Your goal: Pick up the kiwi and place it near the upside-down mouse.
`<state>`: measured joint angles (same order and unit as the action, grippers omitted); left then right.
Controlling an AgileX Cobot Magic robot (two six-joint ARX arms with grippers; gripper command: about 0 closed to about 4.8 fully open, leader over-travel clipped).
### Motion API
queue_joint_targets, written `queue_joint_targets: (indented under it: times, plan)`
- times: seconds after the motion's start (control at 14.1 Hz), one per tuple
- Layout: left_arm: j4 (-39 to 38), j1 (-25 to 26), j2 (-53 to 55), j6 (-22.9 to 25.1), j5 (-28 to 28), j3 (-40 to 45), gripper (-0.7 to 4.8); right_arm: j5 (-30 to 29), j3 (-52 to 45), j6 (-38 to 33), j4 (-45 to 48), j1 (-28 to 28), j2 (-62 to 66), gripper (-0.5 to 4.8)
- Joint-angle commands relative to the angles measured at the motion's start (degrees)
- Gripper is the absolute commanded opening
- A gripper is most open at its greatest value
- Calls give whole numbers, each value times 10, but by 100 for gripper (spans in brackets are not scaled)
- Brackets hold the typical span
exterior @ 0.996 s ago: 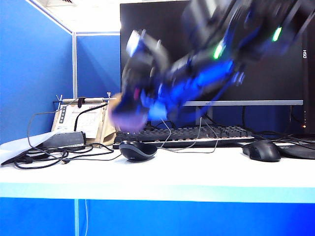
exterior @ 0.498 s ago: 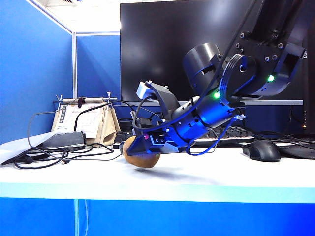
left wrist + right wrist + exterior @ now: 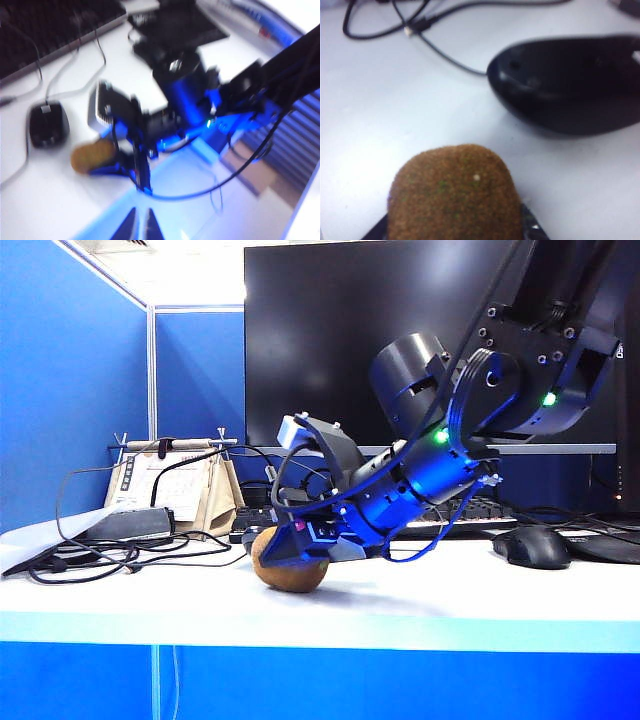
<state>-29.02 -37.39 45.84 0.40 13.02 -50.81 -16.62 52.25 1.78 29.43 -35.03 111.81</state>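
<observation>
The right pincer is clamped on the kiwi, one finger on each side of it, and reaches down at a slant from the upper right of the exterior view. The kiwi sits at the front of the white surface, its underside touching the surface or just above it; which of the two I cannot tell. In the right wrist view the kiwi fills the foreground, and the upside-down mouse lies just beyond it with a strip of bare surface between them, its underside turned up and a cable running off from it. In the exterior view the pincer and kiwi hide most of that mouse.

The left pincer hangs high above the front edge of the surface, its two fingertips close together with a narrow gap and nothing between them.

A second, black mouse sits upright well to the right, in front of the keyboard and a dark monitor.
</observation>
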Motion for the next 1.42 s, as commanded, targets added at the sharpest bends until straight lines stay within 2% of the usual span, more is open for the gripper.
queue_joint_targets:
  times: [0.07, 0.14, 0.21, 0.28, 0.43, 0.5, 0.57, 0.64, 0.71, 1.0, 1.14, 1.28, 1.42]
  plan:
    - [38, 0, -83, -30, -15, 59, 30, -3, 1, 1, -18, -1, -3, 211]
    - [37, 0, -118, -49, -29, 85, 30, -3, 1, 1, -18, -1, -3, 218]
    - [34, 0, -146, -56, -29, 104, 30, -2, 1, 1, -18, -1, -3, 266]
    - [31, 0, -169, -58, -30, 115, 30, -2, 1, -1, -18, -1, -3, 284]
    - [33, 0, -209, -65, -38, 122, 30, -2, 1, -3, -17, -1, -3, 288]
    - [33, 0, -217, -65, -53, 123, 30, -2, 1, -3, -14, -1, -3, 333]
    - [32, 0, -224, -64, -79, 124, 30, -2, 1, -7, -8, -1, -3, 416]
    - [32, 0, -224, -64, -94, 127, 30, -2, 1, -12, -6, -1, -3, 456]
    - [35, 0, -224, -65, -107, 132, 30, -2, 1, -17, -3, -1, -4, 464]
    - [90, 0, -224, -86, -109, 192, 30, -1, 1, -20, 43, -1, -28, 464]
    - [92, 0, -224, -94, -109, 198, 30, 4, 1, -19, 74, 3, -79, 464]
    - [98, 0, -224, -94, -128, 200, 30, 50, 0, -21, 73, 13, -162, 449]
    - [131, 1, -224, -94, -160, 229, 30, 82, -1, -40, 34, 27, -247, 254]
